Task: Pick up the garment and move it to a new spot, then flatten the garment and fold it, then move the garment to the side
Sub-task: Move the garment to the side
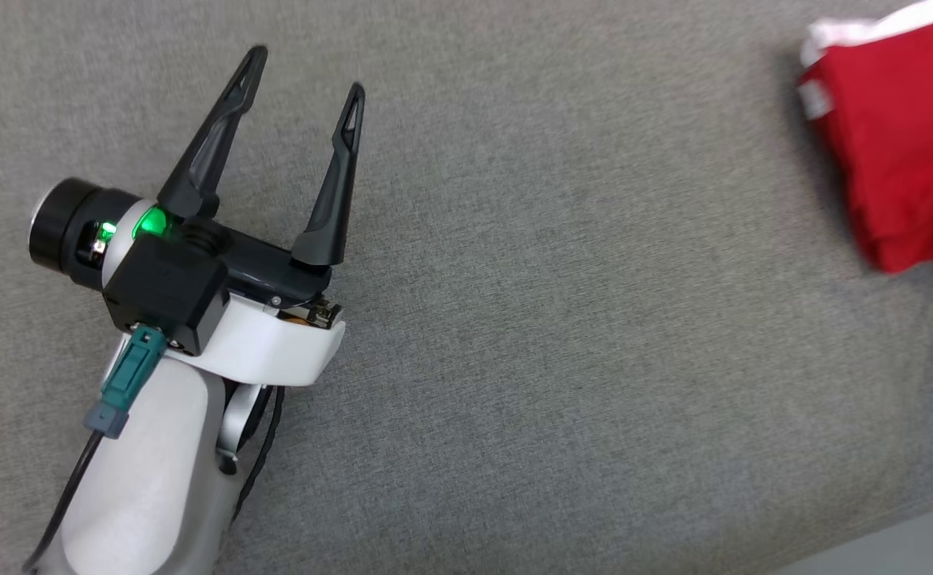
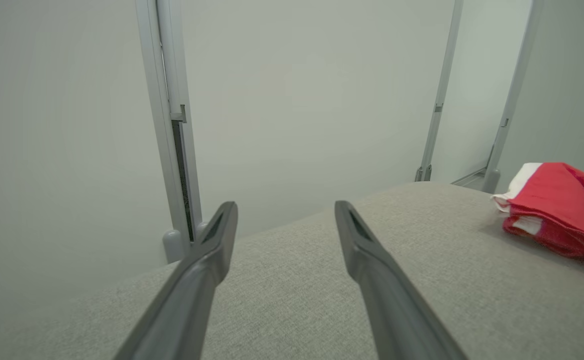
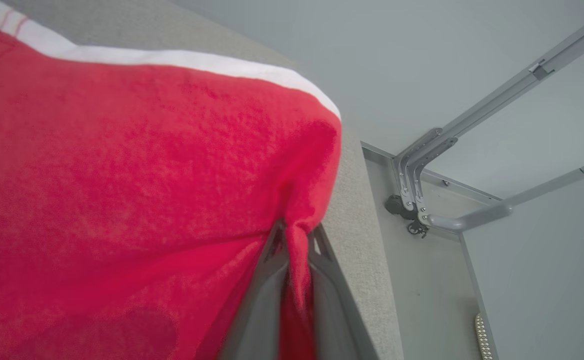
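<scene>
Right wrist view: the right gripper [image 3: 296,232] has its two dark fingers pinched tight on a fold of the red fabric garment with white trim [image 3: 147,175]. Over to the head view: that garment lies as a compact, layered bundle at the far right of the grey woven cloth surface [image 1: 554,319]. It's well apart from the left gripper [image 1: 307,70], whose fingers stand wide apart over bare cloth, holding nothing. Folding looks done, I'd say. This reads as the shift to the side, with set-down and release left.
</scene>
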